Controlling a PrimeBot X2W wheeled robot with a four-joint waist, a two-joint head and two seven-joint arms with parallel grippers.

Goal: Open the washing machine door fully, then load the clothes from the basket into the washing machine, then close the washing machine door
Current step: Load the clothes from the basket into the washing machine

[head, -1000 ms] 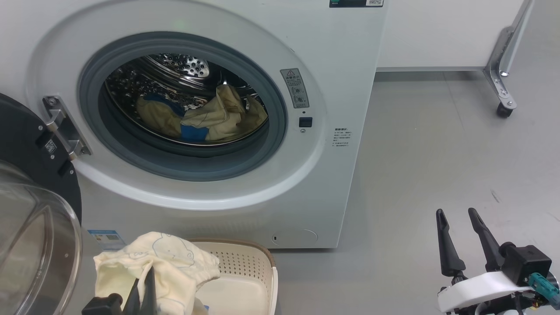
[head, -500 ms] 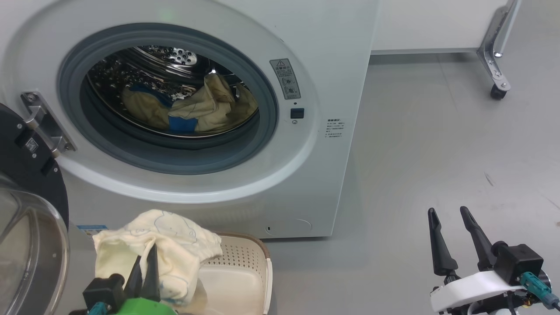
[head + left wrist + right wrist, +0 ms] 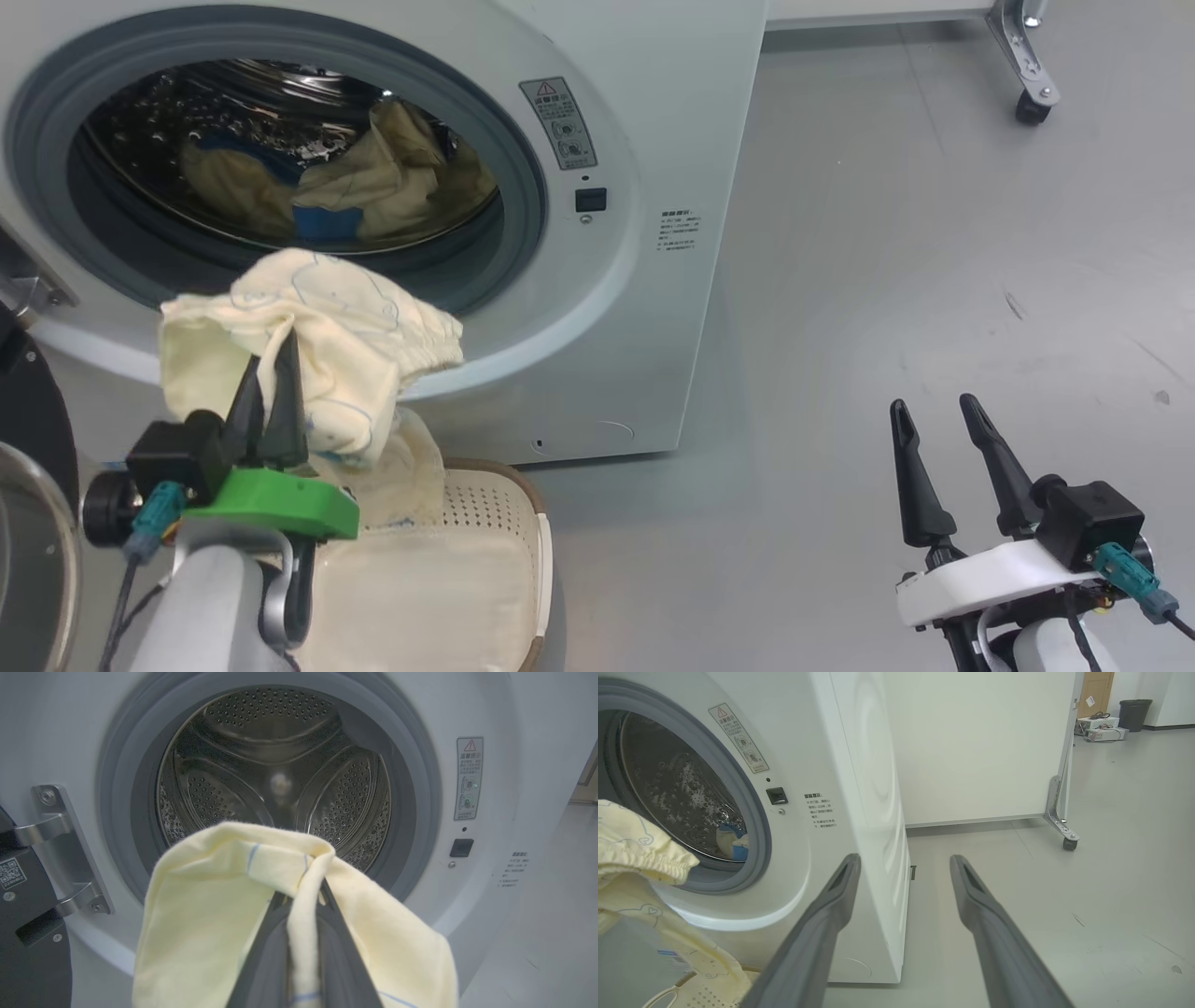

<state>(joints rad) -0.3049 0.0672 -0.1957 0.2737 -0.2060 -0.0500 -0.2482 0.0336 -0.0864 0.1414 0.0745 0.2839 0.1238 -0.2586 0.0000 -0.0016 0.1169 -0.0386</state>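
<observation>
Head view: the left claw [image 3: 273, 353] is pinched tight on a cream garment [image 3: 317, 308], lifted above the basket [image 3: 539, 523], with a loose end trailing below the claw. Ahead of the claw gapes the washer [image 3: 653, 140], with clothes [image 3: 373, 187] already lying in its drum [image 3: 168, 84]. The right claw [image 3: 934, 403] waits well off to the side, fingers apart, empty. I'd carry the bundle over the grey lip and deep inside before letting go, so that loose end doesn't snag.

Left wrist view: here you see the fold nipped between the fingers, the drum dead ahead, and the door [image 3: 28, 952] swung clear to the claw's left.

Right wrist view: side-on, the garment's elastic edge hangs short of the lip, not yet inside
</observation>
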